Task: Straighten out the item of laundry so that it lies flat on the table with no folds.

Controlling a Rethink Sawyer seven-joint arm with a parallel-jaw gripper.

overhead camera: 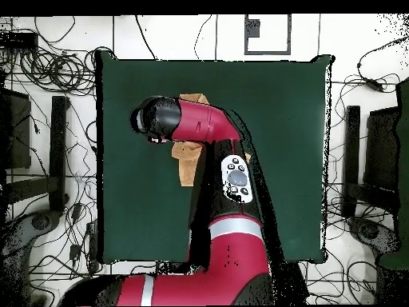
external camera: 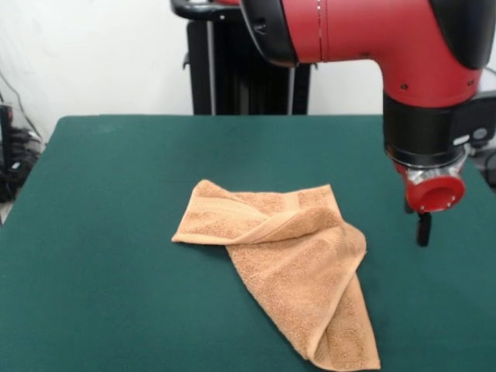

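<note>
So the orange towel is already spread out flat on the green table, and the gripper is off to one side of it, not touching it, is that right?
Not quite. The towel is not flat: the front view shows it crumpled, with one part folded over another. The rest holds: it lies on the green table, and the gripper is off to one side, not touching it.
</note>
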